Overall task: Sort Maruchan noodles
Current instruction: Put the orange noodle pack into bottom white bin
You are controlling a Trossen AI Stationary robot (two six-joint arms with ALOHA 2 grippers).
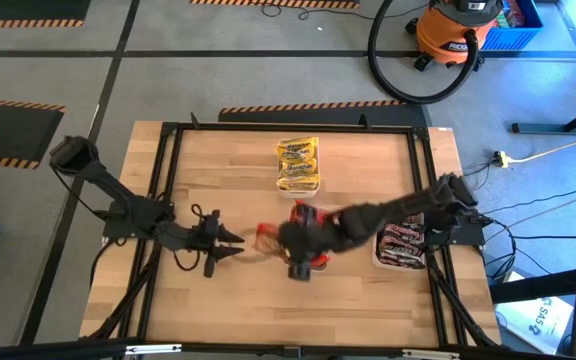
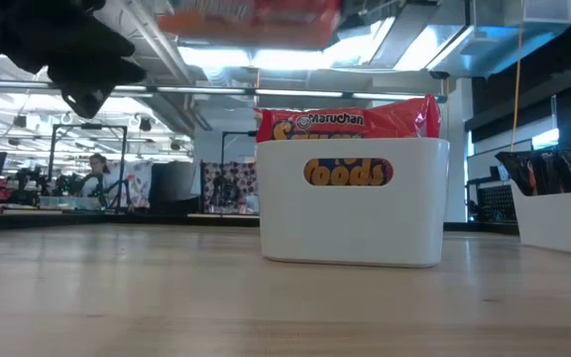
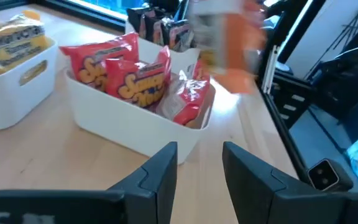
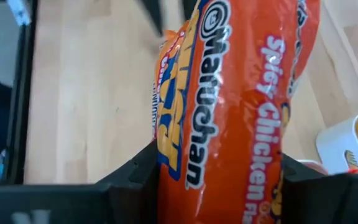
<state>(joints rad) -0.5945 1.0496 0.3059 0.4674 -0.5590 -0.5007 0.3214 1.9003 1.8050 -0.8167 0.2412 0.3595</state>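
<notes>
My right gripper point(image 1: 271, 238) is shut on a red-orange Maruchan packet point(image 4: 241, 93), held in the air just left of the white tray point(image 1: 318, 262) of red packets. The held packet shows blurred in the low view point(image 2: 251, 20) and in the left wrist view point(image 3: 229, 43). My left gripper point(image 1: 234, 247) is open and empty, pointing at that tray from the left. The red packets point(image 3: 129, 71) stand on edge in the tray point(image 3: 123, 127). Yellow packets point(image 1: 298, 160) lie in a far tray, dark packets point(image 1: 401, 245) in a right tray. My right gripper pinches the red-orange packet between its two fingers point(image 4: 135, 171), which sit on its two opposite sides point(image 4: 166, 155) and lie across it. Most of the packet sticks out beyond the fingers. It is lifted clear of the table, above the tray's height point(image 2: 251, 20).
The three white trays stand mid-table, far centre and right. Bare wood lies along the near edge point(image 1: 268, 310) and on the left point(image 1: 198, 180). A black frame point(image 1: 168, 150) rims the table. An orange vacuum point(image 1: 458, 30) and hose lie on the floor beyond.
</notes>
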